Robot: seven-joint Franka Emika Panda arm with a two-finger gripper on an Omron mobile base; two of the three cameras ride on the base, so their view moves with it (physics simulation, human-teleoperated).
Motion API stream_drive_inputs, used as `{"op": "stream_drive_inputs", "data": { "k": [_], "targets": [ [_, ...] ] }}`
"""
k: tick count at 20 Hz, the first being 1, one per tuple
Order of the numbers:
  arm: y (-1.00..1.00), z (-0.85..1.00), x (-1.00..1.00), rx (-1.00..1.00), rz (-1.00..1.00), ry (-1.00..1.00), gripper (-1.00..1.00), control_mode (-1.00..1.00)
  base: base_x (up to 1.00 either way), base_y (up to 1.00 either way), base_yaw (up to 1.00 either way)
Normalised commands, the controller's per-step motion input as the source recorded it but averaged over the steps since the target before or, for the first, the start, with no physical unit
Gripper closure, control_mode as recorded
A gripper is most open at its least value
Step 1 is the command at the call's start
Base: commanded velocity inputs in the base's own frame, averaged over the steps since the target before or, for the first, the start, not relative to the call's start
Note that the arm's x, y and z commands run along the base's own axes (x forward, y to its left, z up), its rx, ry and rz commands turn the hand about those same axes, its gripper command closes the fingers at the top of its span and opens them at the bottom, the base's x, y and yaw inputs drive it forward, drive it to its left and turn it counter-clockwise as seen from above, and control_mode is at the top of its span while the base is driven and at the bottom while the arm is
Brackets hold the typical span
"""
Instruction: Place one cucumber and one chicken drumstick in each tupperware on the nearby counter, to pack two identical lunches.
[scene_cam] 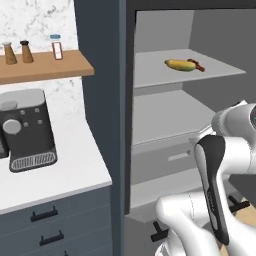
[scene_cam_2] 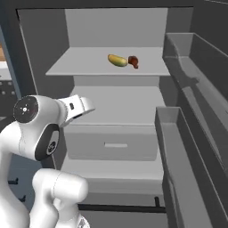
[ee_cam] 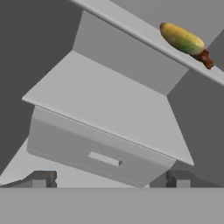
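Observation:
Inside an open fridge, a yellow-green cucumber (scene_cam: 180, 64) (scene_cam_2: 117, 60) (ee_cam: 182, 38) lies on the upper shelf. A brown chicken drumstick (scene_cam: 197, 65) (scene_cam_2: 133, 61) (ee_cam: 204, 58) lies right beside it, touching its end. My gripper (ee_cam: 109, 179) is open and holds nothing. It hangs well below that shelf, in front of the middle shelf, and points forward and slightly down into the fridge. The white counter (scene_cam: 75, 172) runs to the left of the fridge. The tupperware is out of view.
A black coffee machine (scene_cam: 27, 129) stands on the counter, under a wooden shelf (scene_cam: 47, 66) with shakers. The fridge has a bare middle shelf (scene_cam_2: 116, 107) and a drawer (scene_cam_2: 111, 142). Door bins (scene_cam_2: 178, 147) jut out on the right.

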Motion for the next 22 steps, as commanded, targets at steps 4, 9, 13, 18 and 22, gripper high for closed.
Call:
{"op": "stream_drive_inputs", "data": {
  "k": [4, 9, 13, 18, 22],
  "targets": [
    [0.00, 0.00, 0.00, 0.00, 0.00, 0.00, -1.00, 1.00, 0.57, -0.48, 0.01],
    [0.00, 0.00, 0.00, 0.00, 0.00, 0.00, -1.00, 1.00, -0.13, -0.81, 0.00],
    [0.00, 0.00, 0.00, 0.00, 0.00, 0.00, -1.00, 1.00, 0.43, -0.25, 0.00],
    [0.00, 0.00, 0.00, 0.00, 0.00, 0.00, -1.00, 1.00, 0.84, 0.01, 0.00],
    [0.00, 0.00, 0.00, 0.00, 0.00, 0.00, -1.00, 1.00, 0.16, 0.08, 0.00]
  ]
}}
